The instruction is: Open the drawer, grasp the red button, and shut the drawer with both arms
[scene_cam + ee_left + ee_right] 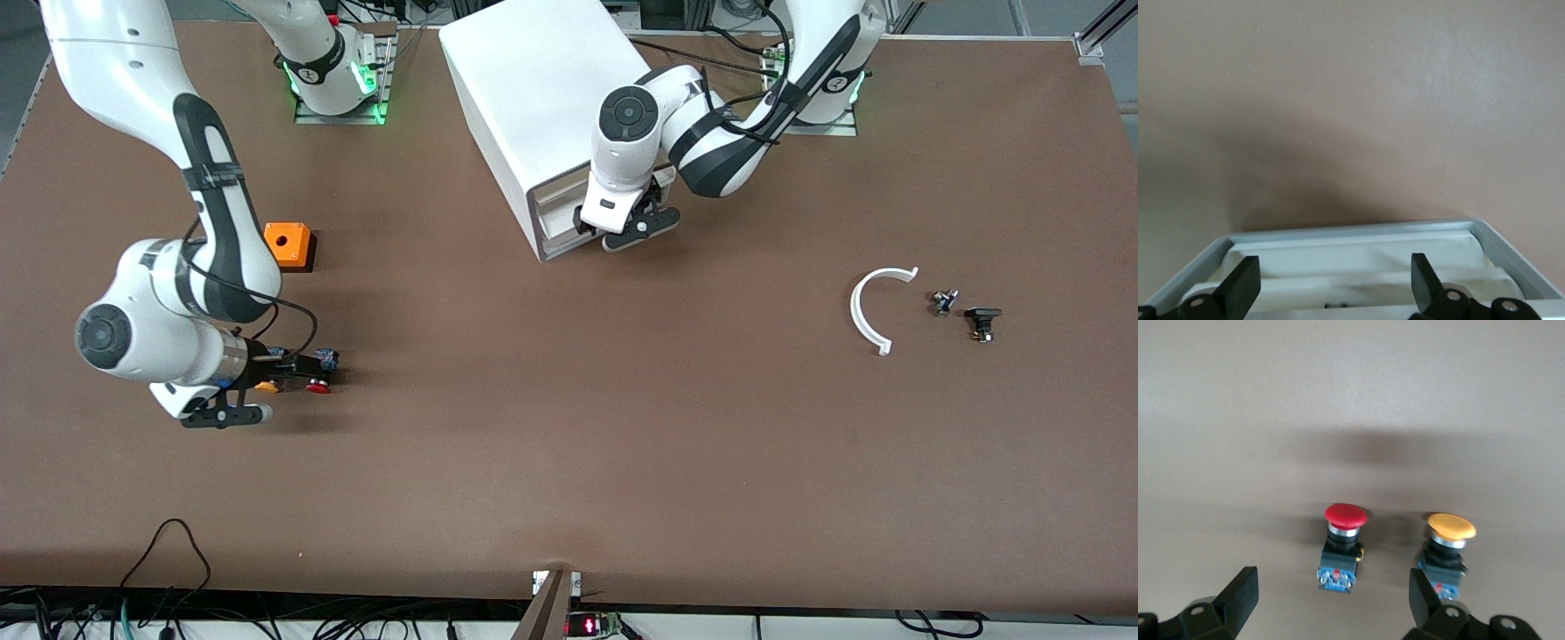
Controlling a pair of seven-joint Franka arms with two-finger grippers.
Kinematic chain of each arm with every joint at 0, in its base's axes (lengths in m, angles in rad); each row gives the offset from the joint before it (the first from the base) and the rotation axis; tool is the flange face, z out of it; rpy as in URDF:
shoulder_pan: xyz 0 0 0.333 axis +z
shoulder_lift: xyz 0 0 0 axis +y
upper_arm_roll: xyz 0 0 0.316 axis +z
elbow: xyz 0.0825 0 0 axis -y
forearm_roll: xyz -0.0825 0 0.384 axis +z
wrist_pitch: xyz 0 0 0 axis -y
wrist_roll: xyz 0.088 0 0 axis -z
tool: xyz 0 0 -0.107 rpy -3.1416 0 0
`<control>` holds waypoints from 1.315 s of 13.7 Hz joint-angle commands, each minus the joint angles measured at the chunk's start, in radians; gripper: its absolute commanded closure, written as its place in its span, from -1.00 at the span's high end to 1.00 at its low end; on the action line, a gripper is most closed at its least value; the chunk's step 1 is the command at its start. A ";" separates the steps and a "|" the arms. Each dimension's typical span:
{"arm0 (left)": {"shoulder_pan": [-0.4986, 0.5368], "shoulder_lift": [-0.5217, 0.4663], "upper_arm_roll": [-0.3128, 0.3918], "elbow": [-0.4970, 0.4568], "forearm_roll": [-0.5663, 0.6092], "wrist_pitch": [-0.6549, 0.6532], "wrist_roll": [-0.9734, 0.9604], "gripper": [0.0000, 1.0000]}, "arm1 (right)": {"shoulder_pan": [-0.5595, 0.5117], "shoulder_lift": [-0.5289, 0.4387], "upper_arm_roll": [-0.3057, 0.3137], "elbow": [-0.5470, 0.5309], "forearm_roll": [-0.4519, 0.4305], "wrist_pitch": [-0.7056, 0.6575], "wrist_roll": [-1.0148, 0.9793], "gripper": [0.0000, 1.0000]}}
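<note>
I see my right gripper (293,378) with fingers spread, low over the red button (1342,547), which lies on the table (569,444) beside the orange-yellow button (1447,553). My left gripper (636,233), released, is at the drawer (1358,270) of the cabinet (542,98).

The front view looks down from high above the surface's (569,444) near edge toward the robot bases along the upper edge, taking in all but the corners. The left wrist view sits close over the cabinet's (533,98) open front, facing down past the left tool (1331,283) onto the drawer (1358,267). The right wrist view hangs low near the right arm's end, facing down past the right tool (1331,597) at the red button (1341,547) and yellow button (1446,553); the front view shares both patches.
</note>
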 commanded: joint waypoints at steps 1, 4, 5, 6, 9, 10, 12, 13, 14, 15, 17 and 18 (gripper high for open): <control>0.003 -0.013 -0.025 -0.010 -0.031 -0.024 -0.010 0.99 | -0.005 -0.113 -0.024 -0.032 -0.010 -0.079 -0.018 0.99; -0.003 -0.011 -0.034 -0.009 -0.048 -0.030 -0.010 0.99 | -0.005 -0.235 -0.027 -0.052 -0.103 -0.189 0.004 0.99; -0.003 -0.011 -0.037 -0.009 -0.060 -0.030 -0.010 0.99 | -0.005 -0.275 -0.031 -0.056 -0.130 -0.226 0.021 0.99; -0.003 -0.013 -0.039 -0.009 -0.061 -0.031 -0.010 0.99 | -0.005 -0.306 -0.032 -0.060 -0.153 -0.258 0.031 0.99; -0.005 -0.013 -0.040 -0.009 -0.079 -0.031 -0.010 0.99 | -0.005 -0.421 -0.032 -0.098 -0.191 -0.309 0.053 0.99; -0.005 -0.013 -0.040 -0.009 -0.082 -0.031 -0.010 0.99 | -0.004 -0.446 -0.030 -0.089 -0.211 -0.350 0.053 0.99; -0.005 -0.013 -0.040 -0.009 -0.082 -0.031 -0.009 0.99 | -0.002 -0.496 -0.022 -0.080 -0.225 -0.398 0.041 0.99; -0.002 -0.013 -0.040 -0.009 -0.082 -0.031 -0.007 0.99 | 0.001 -0.512 -0.018 -0.073 -0.225 -0.421 0.051 0.99; 0.006 -0.013 -0.040 -0.006 -0.082 -0.033 -0.004 0.99 | 0.004 -0.521 -0.018 -0.048 -0.223 -0.449 0.055 0.99; 0.009 -0.011 -0.040 -0.006 -0.084 -0.036 0.000 0.99 | 0.010 -0.523 -0.016 -0.017 -0.223 -0.484 0.070 0.99; 0.016 -0.010 -0.040 0.002 -0.103 -0.048 0.005 0.99 | 0.016 -0.523 -0.016 0.038 -0.223 -0.535 0.084 0.99; 0.023 -0.010 -0.040 0.002 -0.107 -0.048 0.005 0.99 | 0.016 -0.523 -0.016 0.054 -0.223 -0.535 0.085 0.99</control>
